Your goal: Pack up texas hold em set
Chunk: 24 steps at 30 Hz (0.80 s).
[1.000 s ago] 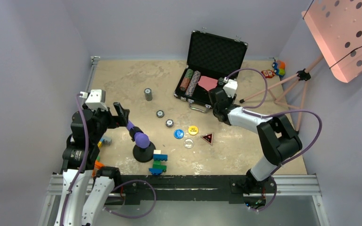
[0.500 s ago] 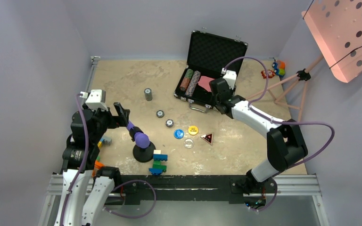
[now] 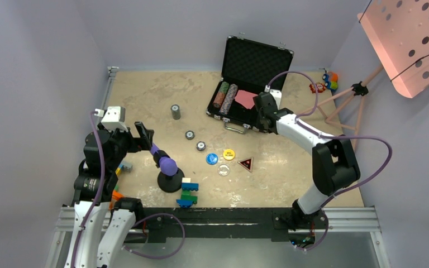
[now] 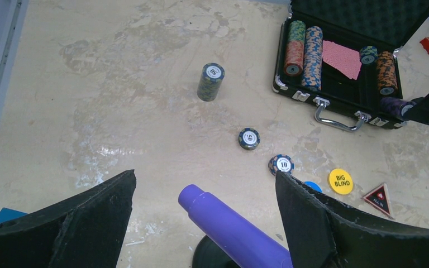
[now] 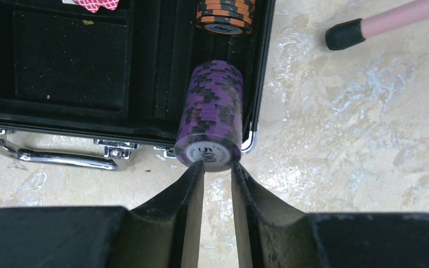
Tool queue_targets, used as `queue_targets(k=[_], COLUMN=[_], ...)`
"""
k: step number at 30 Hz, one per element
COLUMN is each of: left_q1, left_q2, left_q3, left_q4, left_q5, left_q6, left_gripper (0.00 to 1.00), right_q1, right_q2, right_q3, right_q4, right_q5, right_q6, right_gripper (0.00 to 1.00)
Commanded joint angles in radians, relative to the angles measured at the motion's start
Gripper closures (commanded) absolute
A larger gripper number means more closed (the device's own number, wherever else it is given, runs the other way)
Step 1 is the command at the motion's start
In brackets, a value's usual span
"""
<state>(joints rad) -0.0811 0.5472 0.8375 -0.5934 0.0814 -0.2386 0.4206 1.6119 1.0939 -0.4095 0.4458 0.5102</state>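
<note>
The black case [image 3: 257,58] stands open at the back, holding chip rows [image 3: 226,96] and pink cards [image 3: 246,99]. A purple chip stack [image 5: 212,111] lies on its side in the case's [image 5: 61,72] right slot, overhanging the front wall. My right gripper [image 5: 218,164] has its jaws nearly closed, tips against the stack's "500" face. A chip stack [image 4: 210,81], two single chips [image 4: 249,138] [image 4: 282,164], a yellow button [image 4: 341,181], a blue button [image 3: 211,158] and a clear button [image 3: 223,170] lie on the table. My left gripper [image 4: 205,176] is open.
A purple-tipped object [image 3: 168,167] on a black base stands between my left fingers. A toy-brick figure [image 3: 189,192] is near the front. A red triangle [image 3: 246,163] lies by the buttons. Pink tripod legs [image 3: 335,106] and small toys [image 3: 324,84] are at the right.
My right gripper has moved only slightly, at the case's near right corner. The left arm has not moved.
</note>
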Motion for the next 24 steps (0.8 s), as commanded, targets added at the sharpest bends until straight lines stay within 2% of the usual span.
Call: queue_targets(k=[1, 8, 24], left_q1=[-0.006, -0.006, -0.006], left_q2=[-0.004, 0.000, 0.003], left_q3=[-0.001, -0.001, -0.001], left_q4=[0.014, 0.015, 0.015], left_q5=[-0.003, -0.003, -0.002], left_q6=[0.012, 0.012, 0.012], left_gripper=[0.02, 0.02, 0.02], right_q1=[-0.007, -0.027, -0.089], right_q2=[0.039, 0.085, 0.154], right_q3=[0.068, 0.084, 0.098], right_q4=[0.000, 0.011, 0.059], right_q5=[-0.036, 0.013, 0.004], right_q6=[-0.017, -0.002, -0.036], right_gripper=[0.73, 0.73, 0.73])
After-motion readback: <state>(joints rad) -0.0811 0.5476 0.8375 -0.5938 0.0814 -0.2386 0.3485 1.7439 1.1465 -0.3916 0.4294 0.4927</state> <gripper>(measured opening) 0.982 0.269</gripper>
